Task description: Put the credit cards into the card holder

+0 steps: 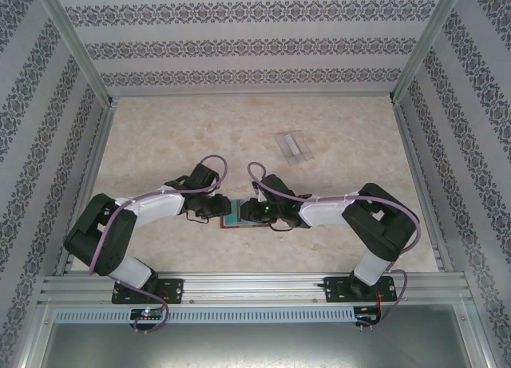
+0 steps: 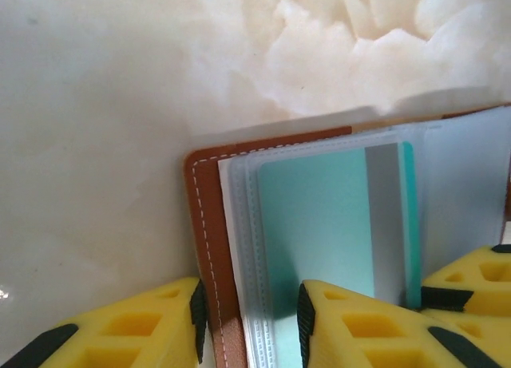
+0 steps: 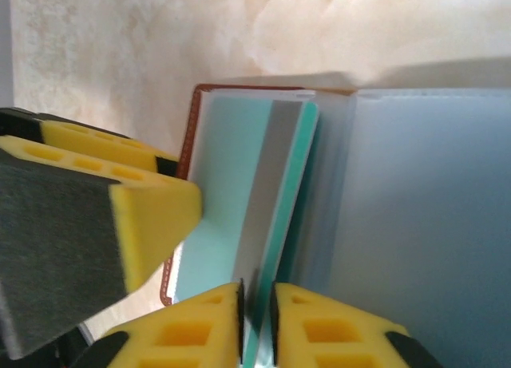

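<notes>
- Left gripper (image 2: 249, 324): part-open, astride the stitched edge of the brown card holder (image 2: 204, 224).
- Right gripper (image 3: 257, 320): nearly closed, astride the edge of 1 teal credit card (image 3: 227, 168) over the clear sleeves (image 3: 415, 224).

**Two arms meet over a small brown wallet**

The left arm (image 1: 152, 204) and right arm (image 1: 335, 208) fold inward from the metal rail (image 1: 255, 286) at the near edge. The left gripper (image 1: 215, 207) and right gripper (image 1: 251, 211) sit almost nose to nose at the front middle of the pale marbled table (image 1: 160, 144). Right beneath them lies the card holder (image 1: 230, 225), a reddish-brown sliver with a teal card (image 1: 236, 217) showing on it. Well behind, off to the right, a clear plastic case (image 1: 294, 146) lies alone. Patterned wallpaper (image 1: 255, 49) lines the walls.
</notes>
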Tool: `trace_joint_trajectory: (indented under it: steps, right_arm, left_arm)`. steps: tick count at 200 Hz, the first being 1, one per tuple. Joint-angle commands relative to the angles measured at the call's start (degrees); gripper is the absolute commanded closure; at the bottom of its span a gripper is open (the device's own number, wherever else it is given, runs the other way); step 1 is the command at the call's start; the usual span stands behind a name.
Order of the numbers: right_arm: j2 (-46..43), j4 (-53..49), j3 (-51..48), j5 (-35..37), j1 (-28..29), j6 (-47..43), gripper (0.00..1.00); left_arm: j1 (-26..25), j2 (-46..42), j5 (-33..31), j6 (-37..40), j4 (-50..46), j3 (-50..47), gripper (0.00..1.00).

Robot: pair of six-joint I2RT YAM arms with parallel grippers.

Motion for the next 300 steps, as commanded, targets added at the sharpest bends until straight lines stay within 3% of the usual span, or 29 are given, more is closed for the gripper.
trace_joint_trajectory:
  steps: [1,53,94,122,152,169,197,252,300]
  right_arm:
    - [1.57,0.07,1.45,0.17,0.08,-0.78,0.84]
    - [4.02,0.76,2.82,-0.77,0.61,-0.92,0.95]
    - [3.87,1.63,3.54,-3.04,0.74,-2.07,0.95]
    - [0.48,-0.10,2.24,-1.48,0.31,-3.71,0.87]
    - [-7.92,-5.21,-1.71,6.28,-0.07,-6.01,0.69]
    - [-10.89,-8.29,-2.77,8.94,-0.64,-6.78,0.68]
    - [-13.80,-13.63,-2.73,11.56,-1.33,-8.83,0.65]
    - [-18.75,-28.79,0.70,25.80,-1.30,-12.38,0.53]
    - [-16.31,-31.84,2.35,27.67,-1.06,-10.63,0.48]
  left_arm:
    - [-0.63,0.33,1.44,0.85,2.71,0.48,0.65]
    - [-0.58,-0.04,1.56,0.82,3.35,0.05,0.69]
    - [-0.56,-0.29,1.96,0.63,3.73,0.00,0.71]
    - [0.24,-0.62,1.90,0.72,2.52,0.22,0.66]
    - [1.14,-3.18,1.49,0.53,2.72,-1.19,0.63]
    - [1.53,-3.56,1.19,1.19,1.65,-0.92,0.55]
    - [1.83,-4.06,1.82,1.32,1.72,-1.53,0.53]
    - [2.15,-5.25,3.70,1.19,0.84,-3.35,0.42]
    - [2.36,-4.10,5.80,1.13,1.50,-3.61,0.42]
